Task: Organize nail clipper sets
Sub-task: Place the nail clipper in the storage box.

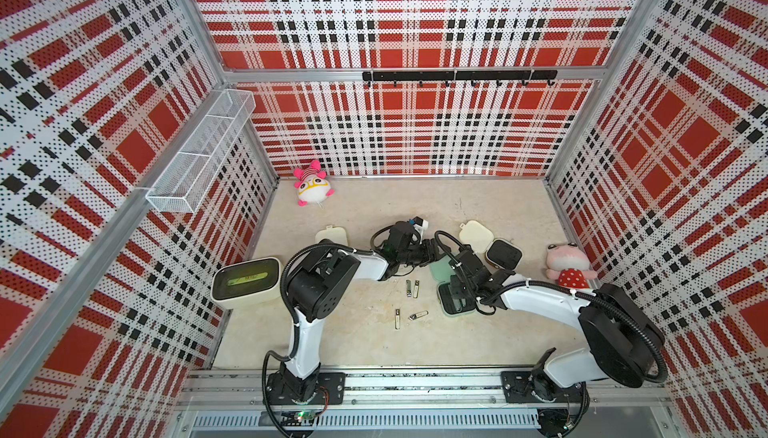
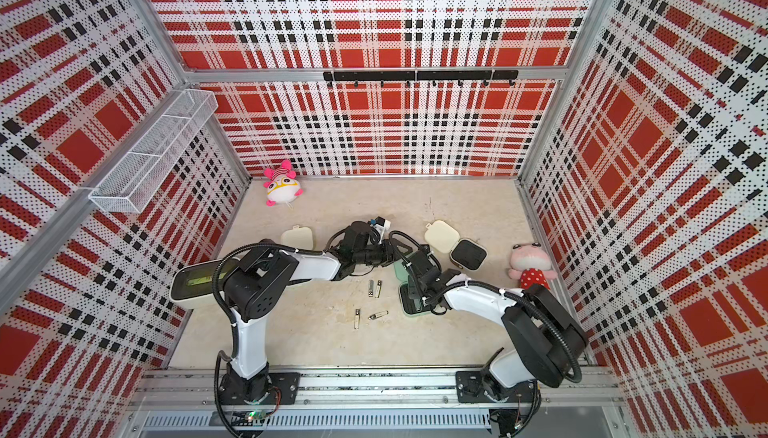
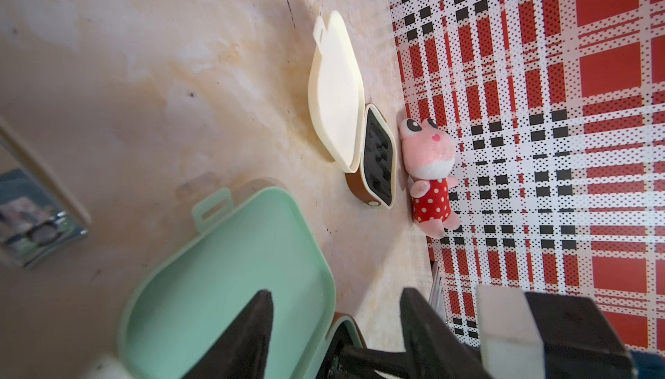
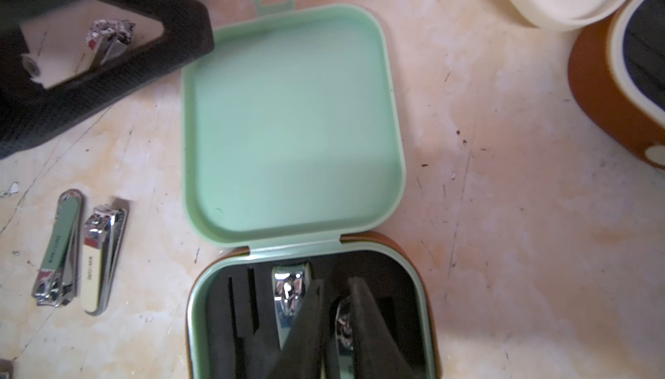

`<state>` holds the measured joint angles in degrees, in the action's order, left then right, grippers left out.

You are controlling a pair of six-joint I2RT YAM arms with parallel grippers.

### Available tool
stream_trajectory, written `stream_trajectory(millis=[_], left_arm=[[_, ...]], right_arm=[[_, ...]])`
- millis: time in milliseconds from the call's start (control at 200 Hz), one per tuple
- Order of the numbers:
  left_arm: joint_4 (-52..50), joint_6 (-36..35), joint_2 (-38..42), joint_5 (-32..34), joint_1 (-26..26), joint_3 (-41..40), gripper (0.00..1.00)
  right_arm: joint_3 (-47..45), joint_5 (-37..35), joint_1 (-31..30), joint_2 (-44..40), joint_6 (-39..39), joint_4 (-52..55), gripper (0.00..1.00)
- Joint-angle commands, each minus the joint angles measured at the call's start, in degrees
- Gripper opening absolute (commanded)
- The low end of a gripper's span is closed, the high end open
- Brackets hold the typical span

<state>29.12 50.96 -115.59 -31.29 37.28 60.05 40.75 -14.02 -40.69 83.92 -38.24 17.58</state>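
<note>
The mint green case lies open; its lid [image 4: 291, 125] is flat on the table and its black tray [image 4: 234, 305] holds two silver clippers [image 4: 288, 294]. My right gripper [image 4: 335, 285] hangs over that tray, slightly open at the second nail clipper [image 4: 343, 323]. My left gripper [image 3: 336, 292] stands open over the lid's rim [image 3: 324, 269], holding nothing. Several loose clippers [image 1: 409, 289] lie on the table left of the case. A cream case sits open at the back right, lid [image 1: 476, 235] beside black tray [image 1: 503, 253]. Another cream case [image 1: 331, 235] lies open behind the left arm.
A larger cream box with a green-tinted top [image 1: 246, 283] stands at the left wall. A pink and white plush [image 1: 312, 185] sits in the far left corner, and a pink frog plush [image 1: 567, 267] at the right wall. A wire basket [image 1: 199, 153] hangs on the left wall.
</note>
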Motion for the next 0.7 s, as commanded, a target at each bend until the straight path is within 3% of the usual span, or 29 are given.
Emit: stream_trajectory(millis=[0, 691], left_arm=[[0.7, -0.5, 0.9, -0.9, 0.1, -0.6, 0.61], [0.8, -0.2, 2.2, -1.0, -0.1, -0.4, 0.61]], right_arm=[[0.1, 0.0, 0.4, 0.7, -0.5, -0.9, 0.17], [0.2, -0.5, 0.4, -3.6, -0.5, 1.3, 0.18]])
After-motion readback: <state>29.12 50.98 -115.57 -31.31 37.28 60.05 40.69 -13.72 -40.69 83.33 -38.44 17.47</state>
